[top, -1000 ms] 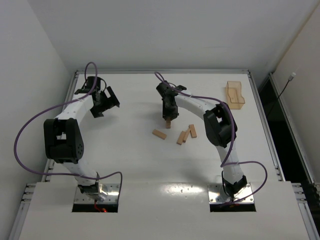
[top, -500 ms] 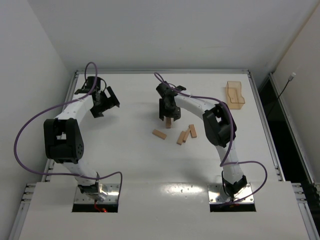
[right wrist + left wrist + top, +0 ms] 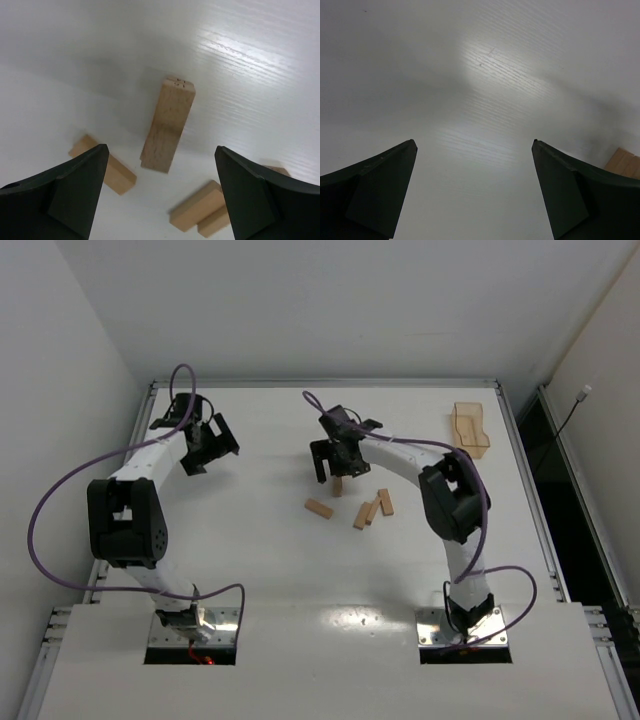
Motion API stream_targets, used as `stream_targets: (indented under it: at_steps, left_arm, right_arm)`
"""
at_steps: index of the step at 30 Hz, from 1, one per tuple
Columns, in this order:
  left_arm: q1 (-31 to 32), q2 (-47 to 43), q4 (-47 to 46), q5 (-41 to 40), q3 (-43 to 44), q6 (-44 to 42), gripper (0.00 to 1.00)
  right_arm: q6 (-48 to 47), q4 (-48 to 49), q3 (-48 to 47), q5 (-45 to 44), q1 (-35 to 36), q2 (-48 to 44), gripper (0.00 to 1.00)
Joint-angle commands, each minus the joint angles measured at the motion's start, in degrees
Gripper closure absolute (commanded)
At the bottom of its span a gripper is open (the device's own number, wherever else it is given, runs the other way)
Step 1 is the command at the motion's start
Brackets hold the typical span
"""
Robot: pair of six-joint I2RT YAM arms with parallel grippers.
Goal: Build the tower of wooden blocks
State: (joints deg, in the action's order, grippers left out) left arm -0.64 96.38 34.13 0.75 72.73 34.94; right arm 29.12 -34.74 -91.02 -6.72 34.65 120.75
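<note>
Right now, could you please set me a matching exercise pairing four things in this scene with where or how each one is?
Things:
1. wood block tower
2. tray
3. left gripper
4. right gripper

Places or states:
A. open, at the far left
B. standing upright in the middle, nothing gripping it
C. open, above the tower
D. at the far right corner

Pairs: 1-B; 2-D; 3-A; 4-C

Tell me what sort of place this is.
Probably a robotics lab test cell: a left arm and a right arm bolted to a white table boxed in by plain white walls, with loose wood blocks and a small tray on it.
</note>
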Motion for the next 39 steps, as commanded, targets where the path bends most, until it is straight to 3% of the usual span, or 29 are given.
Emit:
stream_targets:
  at_steps: [1, 6, 9, 11, 13, 15, 16, 17, 19, 22, 25, 27, 37, 39]
  left_arm:
    - [2.05, -5.92, -0.64, -2.34, -2.31, -1.45, 0.0]
    - [7.48, -11.03, -0.64, -1.46, -4.17, -11.17, 0.0]
    - [10.56, -11.74, -0.12, 7.21, -4.17, -19.09, 0.0]
    - [11.8, -10.43, 1.8, 20.6, -3.04, -28.93, 0.0]
    - [15.12, -6.58, 3.39, 26.2, 0.73, -38.91, 0.0]
    - [19.79, -1.57, 11.98, 31.84, 9.59, -47.46, 0.0]
    - [21.28, 1.24, 15.84, 32.81, 13.19, -56.56, 0.0]
    - [22.69, 7.01, 23.71, 34.04, 16.97, -60.91, 0.04]
    - [26.55, 11.97, 30.18, 34.05, 26.79, -72.04, 0.06]
    - [30.25, 19.62, 40.03, 30.55, 35.43, -81.93, 0.09]
    - [35.17, 20.52, 40.05, 26.32, 33.1, -90.89, 0.22]
    - [36.41, 20.52, 40.05, 24.13, 30.3, -92.85, 0.23]
    - [35.8, 17.7, 28.55, 20.87, 20.54, -96.81, 0.63]
    - [35.8, 15.69, 24.69, 20.87, 18.69, -96.81, 0.63]
  right_arm:
    - [-11.53, 7.67, 4.34, -0.83, 0.77, -11.47, 0.15]
    - [-20.58, 11.35, 14.46, -8.63, -0.38, -23.96, 0.15]
    - [-27.61, 12.94, 19.91, -11.3, -1.51, -32.9, 0.14]
    - [-32.45, 12.94, 22.2, -11.3, -2.04, -36.88, 0.12]
    - [-35.69, 9.71, 22.73, -11.3, -3.26, -41.53, 0.11]
    - [-37.47, 6.62, 24.57, -9.37, -4.85, -44.71, 0.07]
    - [-38.08, 6.62, 25.62, -8.58, -5.38, -46.64, 0.07]
    - [-38.61, 5.75, 26.68, -7.96, -5.39, -50.31, 0.06]
    - [-38.62, 3.56, 28.35, -7.17, -6.79, -53.24, 0.06]
    - [-38.62, 1.0, 29.76, -8.04, -8.1, -56.14, 0.06]
    - [-38.09, -1.55, 29.76, -7.44, -13.28, -58.34, 0.06]
    - [-38.09, -1.56, 29.76, -7.43, -15.31, -59.13, 0.06]
    - [-36.95, -3.58, 30.29, -1.19, -24.98, -61.51, 0.06]
    - [-36.33, -3.58, 30.29, 0.56, -25.78, -61.51, 0.06]
